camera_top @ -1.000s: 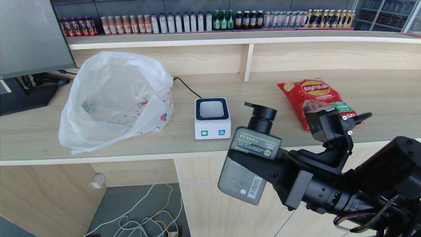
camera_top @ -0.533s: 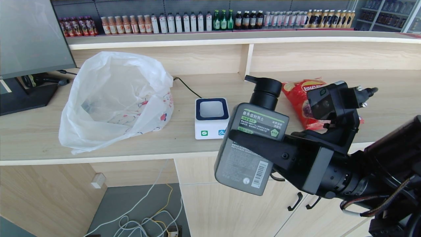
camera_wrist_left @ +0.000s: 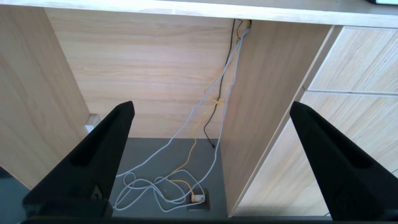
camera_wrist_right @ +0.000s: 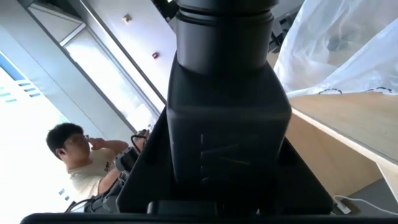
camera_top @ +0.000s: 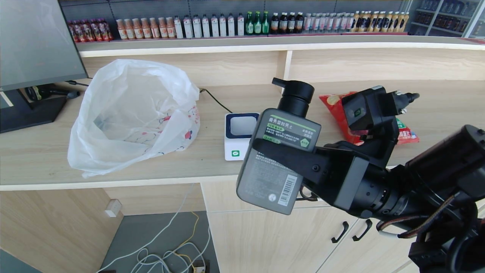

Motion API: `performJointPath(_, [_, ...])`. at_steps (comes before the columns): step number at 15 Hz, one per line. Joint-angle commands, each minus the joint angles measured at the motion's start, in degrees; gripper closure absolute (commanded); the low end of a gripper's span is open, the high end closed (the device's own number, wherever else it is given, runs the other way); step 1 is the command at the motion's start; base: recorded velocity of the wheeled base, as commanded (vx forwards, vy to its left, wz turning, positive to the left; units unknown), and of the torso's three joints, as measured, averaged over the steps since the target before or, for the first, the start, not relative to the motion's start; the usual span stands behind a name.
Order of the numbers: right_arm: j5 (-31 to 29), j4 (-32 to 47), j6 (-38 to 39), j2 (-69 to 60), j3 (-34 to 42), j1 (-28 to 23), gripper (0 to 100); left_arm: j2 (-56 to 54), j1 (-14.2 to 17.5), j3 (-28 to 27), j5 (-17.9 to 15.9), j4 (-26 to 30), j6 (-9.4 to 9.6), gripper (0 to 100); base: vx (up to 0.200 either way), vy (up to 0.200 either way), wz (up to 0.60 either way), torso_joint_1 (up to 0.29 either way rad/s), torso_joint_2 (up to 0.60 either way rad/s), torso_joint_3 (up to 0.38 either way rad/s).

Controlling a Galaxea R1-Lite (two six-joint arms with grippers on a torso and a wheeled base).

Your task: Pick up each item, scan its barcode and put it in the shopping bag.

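— Grip looks firm: the right gripper is clamped across a dark grey plastic pump bottle with a black cap, aloft at the front edge of the light wooden counter, barcode facing the head camera.
— And behind it?
— The navy-rimmed white box scanner, partly hidden. A red crisp bag lies to its right, a translucent white plastic shopping bag to its left. The left gripper hangs spread wide, just above counter level.
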Motion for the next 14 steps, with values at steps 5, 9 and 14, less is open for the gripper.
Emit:
performJointPath(5, [0.03, -0.06, 0.03, 2.28, -1.66, 0.07, 100, 0.0, 0.0, 0.0, -0.01, 0.0, -0.01, 0, 0.0, 0.0, 0.0, 0.0, 0.0, 0.0])
performJointPath(9, [0.03, -0.06, 0.03, 2.02, -0.95, 0.07, 100, 0.0, 0.0, 0.0, -0.01, 0.0, -0.01, 0, 0.0, 0.0, 0.0, 0.0, 0.0, 0.0])
performJointPath(14, [0.03, -0.06, -0.06, 2.02, -0.87, 0.07, 100, 0.0, 0.0, 0.0, -0.01, 0.0, -0.01, 0, 0.0, 0.0, 0.0, 0.0, 0.0, 0.0])
